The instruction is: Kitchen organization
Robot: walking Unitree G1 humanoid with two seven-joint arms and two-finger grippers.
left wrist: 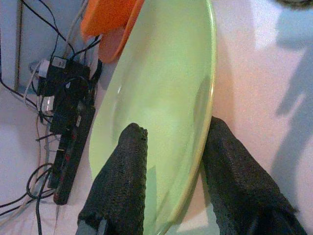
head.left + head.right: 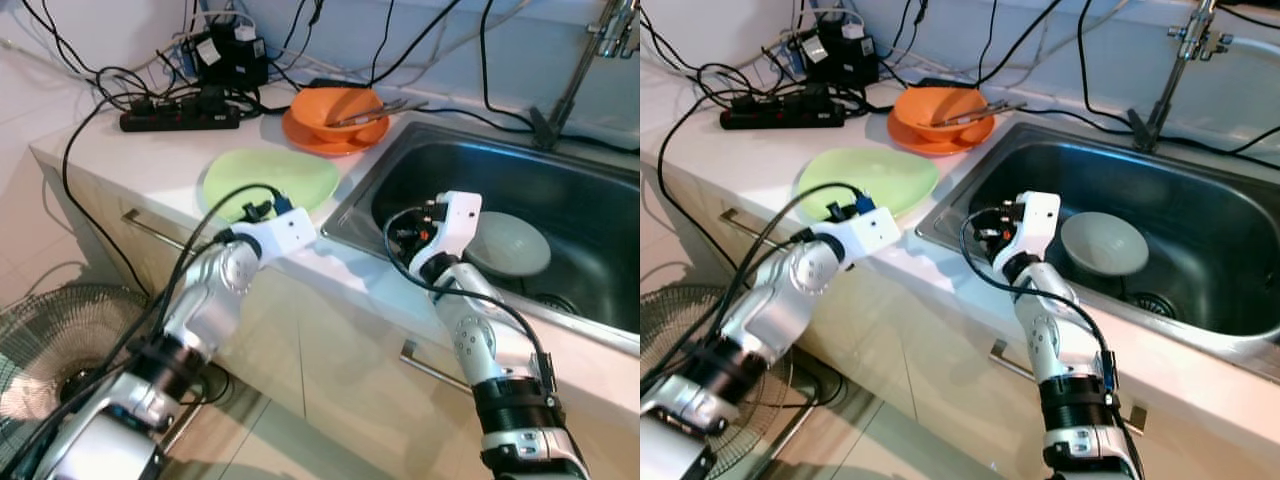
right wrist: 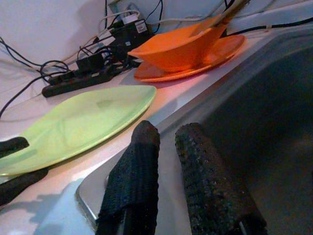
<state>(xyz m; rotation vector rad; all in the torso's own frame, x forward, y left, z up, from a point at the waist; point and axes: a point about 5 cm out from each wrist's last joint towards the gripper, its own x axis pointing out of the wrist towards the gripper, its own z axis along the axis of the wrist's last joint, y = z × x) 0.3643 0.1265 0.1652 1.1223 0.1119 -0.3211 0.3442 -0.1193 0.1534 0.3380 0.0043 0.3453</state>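
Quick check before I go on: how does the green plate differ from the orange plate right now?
The green plate is bare on top, while the orange plate carries an orange bowl with utensils in it. The green plate lies nearer the counter's front edge; the orange plate sits farther back, by the sink corner. The left end effector straddles the green plate's rim; nothing grips the orange plate. Only the orange plate rests flat on the countertop.

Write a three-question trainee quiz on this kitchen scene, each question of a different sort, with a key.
1. True or false: the left gripper straddles the green plate's rim.
2. What lies in the sink? A) white bowl B) orange bowl C) power strip
3. Fill in: the orange bowl sits on an orange ____.

Key: 1 true; 2 A; 3 plate.
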